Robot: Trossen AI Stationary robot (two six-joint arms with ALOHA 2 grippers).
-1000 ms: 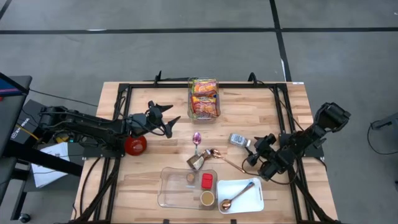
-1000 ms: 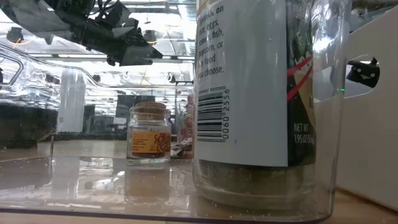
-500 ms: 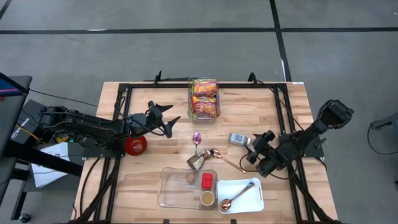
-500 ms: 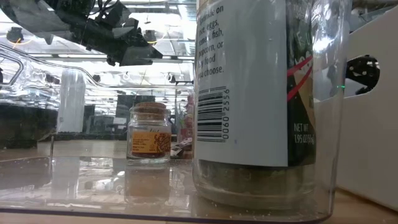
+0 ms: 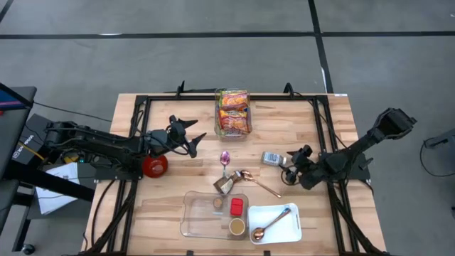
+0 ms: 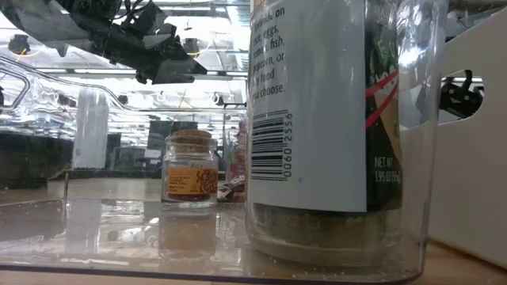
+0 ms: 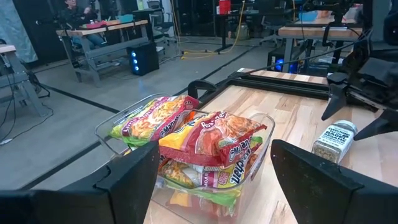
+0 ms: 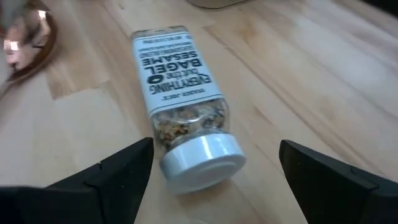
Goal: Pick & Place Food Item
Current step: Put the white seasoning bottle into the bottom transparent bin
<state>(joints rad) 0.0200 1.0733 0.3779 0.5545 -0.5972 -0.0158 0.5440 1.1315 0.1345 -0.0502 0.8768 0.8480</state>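
The right gripper [image 5: 292, 162] has its fingers [image 8: 121, 167] spread wide, one on each side of the seasoning jar [image 8: 180, 118] without touching it. The jar lies flat on its side on the wooden table [image 5: 334, 128], white cap pointing toward the gripper, label reading "everything but the bagel sesame". From above, that jar [image 5: 271, 158] sits right of centre, just beside the gripper's tips, and the right arm stretches back off toward the table's right edge.

Over on the other side, the left gripper [image 5: 193, 136] is open too, holding nothing, hovering above the left-centre of the table near a red round thing [image 5: 155, 165]. Its wrist camera looks past its fingers [image 7: 134, 180] at a clear bin [image 7: 186, 193] stuffed with noodle packets [image 7: 214, 146], which sits at the table's far middle edge.

Nearer the front there's a clear tray [image 5: 195, 217] with a red-capped jar [image 5: 236, 206] and a couple of other small jars, a white plate [image 5: 281, 231] with a copper spoon [image 5: 269, 224] on it beside that, and another copper spoon [image 5: 252, 181] plus a pink spoon [image 5: 225, 158] loose on the wood mid-table.
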